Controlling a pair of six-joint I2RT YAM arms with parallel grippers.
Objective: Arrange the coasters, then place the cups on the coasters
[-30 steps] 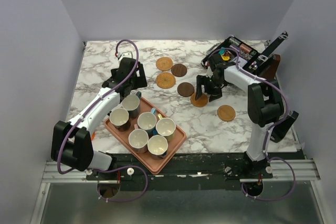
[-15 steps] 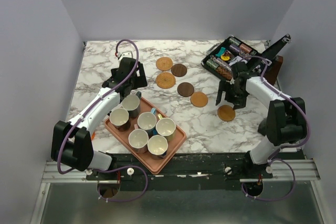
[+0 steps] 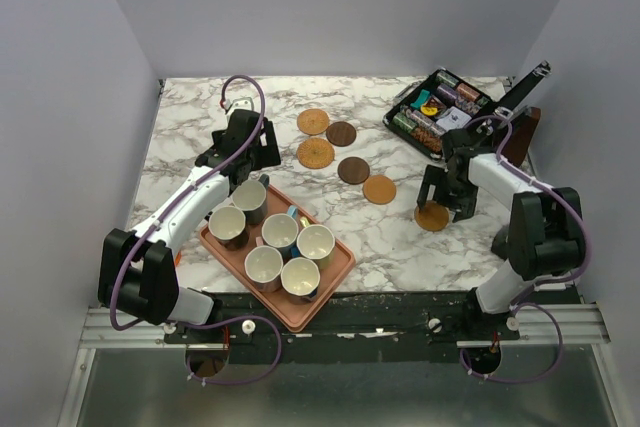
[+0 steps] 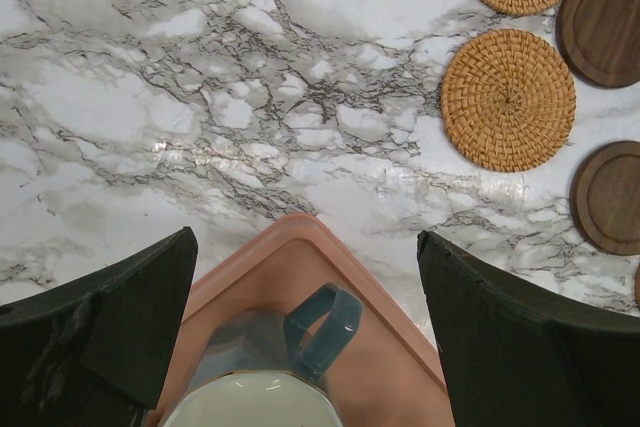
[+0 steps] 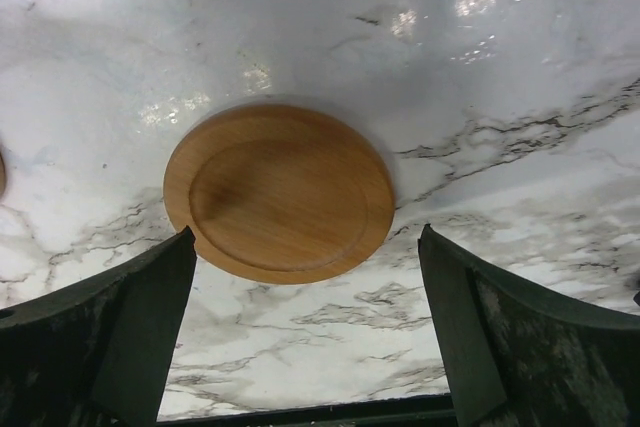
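Six coasters lie on the marble: two woven [image 3: 313,121] [image 3: 315,154], two dark brown [image 3: 341,133] [image 3: 353,170] and two tan wooden [image 3: 379,189] [image 3: 432,216]. My right gripper [image 3: 447,195] [image 5: 306,235] hangs open just above the right tan coaster [image 5: 280,190], touching nothing. Six cups [image 3: 280,232] stand on the pink tray [image 3: 327,287]. Over the tray's far corner [image 4: 300,252] my left gripper [image 3: 250,162] [image 4: 305,239] is open and empty. Below it is a cup with a grey-blue handle [image 4: 320,332].
A black box of batteries and small parts [image 3: 432,112] sits at the back right, with a brown object [image 3: 520,127] beside it. The table's near edge [image 5: 300,415] runs close below the right coaster. Grey walls enclose three sides.
My right gripper has let go of the middle tan coaster, opened wide and swung right to the coaster near the front edge. The left arm has not moved.
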